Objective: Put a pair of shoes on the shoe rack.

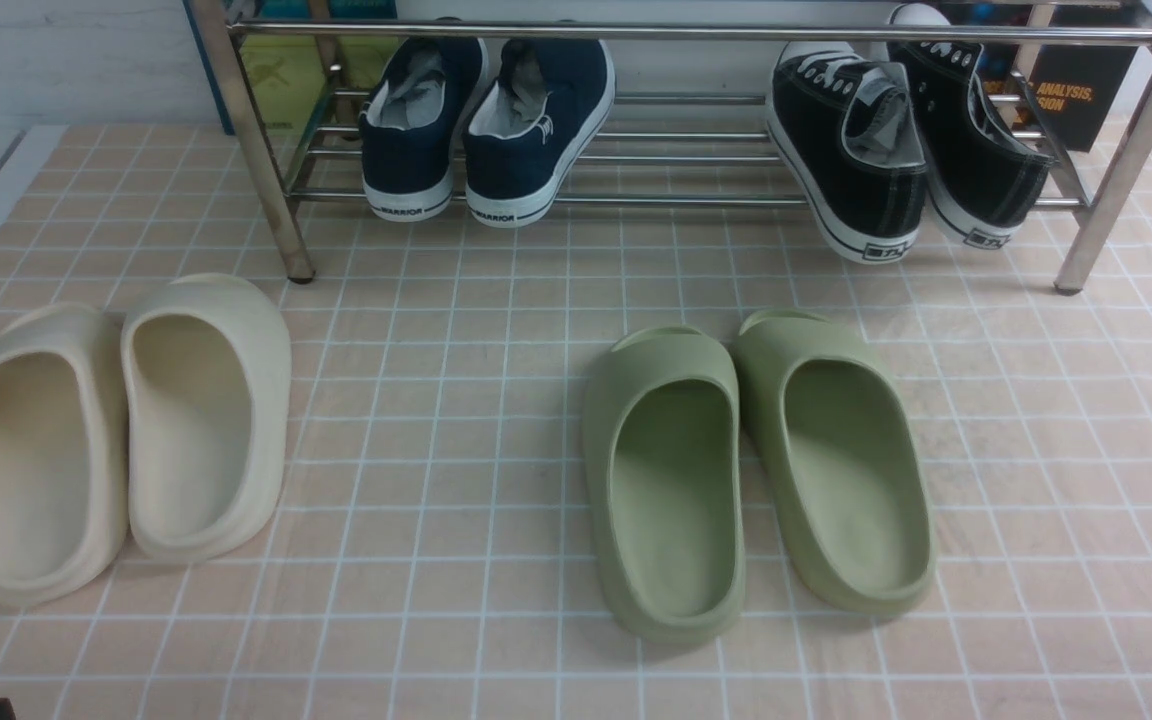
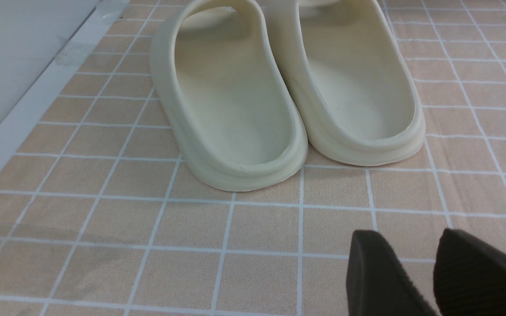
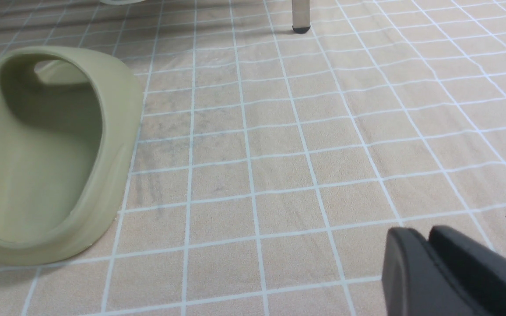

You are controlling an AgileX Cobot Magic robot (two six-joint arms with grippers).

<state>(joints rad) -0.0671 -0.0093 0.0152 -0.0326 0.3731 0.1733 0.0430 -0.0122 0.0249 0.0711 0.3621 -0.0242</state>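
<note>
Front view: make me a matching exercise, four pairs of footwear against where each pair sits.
Things:
1. black sneakers
2. navy sneakers
3. cream slides
4. green slides

Places:
A. floor, left
B. shoe rack, right end
C. floor, right of centre
D. shoe rack, left part

Pairs: 1-B, 2-D, 3-A, 4-C

Sneaker pair (image 1: 911, 150) on rack (image 1: 676, 32) right end, 2nd pair (image 1: 486, 125) left; slides (image 1: 756, 465) in front.
</note>
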